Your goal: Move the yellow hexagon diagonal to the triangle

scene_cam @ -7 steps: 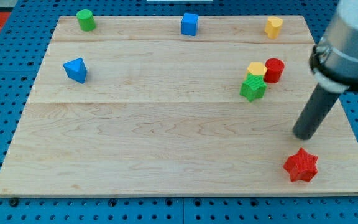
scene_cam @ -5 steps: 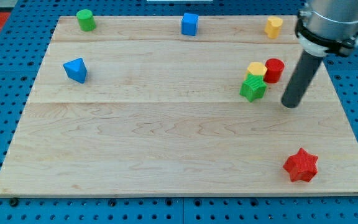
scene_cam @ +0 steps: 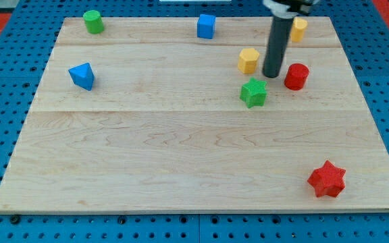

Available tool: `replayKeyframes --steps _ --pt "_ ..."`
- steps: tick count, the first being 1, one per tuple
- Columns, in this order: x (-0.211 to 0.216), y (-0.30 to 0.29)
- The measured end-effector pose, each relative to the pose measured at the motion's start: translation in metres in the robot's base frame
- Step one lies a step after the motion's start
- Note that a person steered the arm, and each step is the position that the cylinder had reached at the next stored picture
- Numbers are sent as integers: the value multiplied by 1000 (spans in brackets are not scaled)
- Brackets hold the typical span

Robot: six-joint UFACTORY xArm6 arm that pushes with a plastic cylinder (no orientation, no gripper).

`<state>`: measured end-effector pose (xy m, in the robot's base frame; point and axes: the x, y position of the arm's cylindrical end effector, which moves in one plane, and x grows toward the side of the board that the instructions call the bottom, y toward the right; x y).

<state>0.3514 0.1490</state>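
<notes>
A wooden board lies on blue pegboard. My tip has no fingers; it stands between yellow hexagon and red cylinder. The blue triangle is far left. A careless push may hit the green star.

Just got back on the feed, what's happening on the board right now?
My tip sits between the yellow hexagon on its left and the red cylinder on its right, with the green star just below. The blue triangle is far off at the view's left, so the hexagon has a long way to travel.
</notes>
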Motion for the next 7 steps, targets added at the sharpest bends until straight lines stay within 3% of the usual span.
replayKeyframes --steps 1,3,5,7 --pt "-33 -18" --pt "-17 -94" --pt "-38 -123" --pt "16 -190"
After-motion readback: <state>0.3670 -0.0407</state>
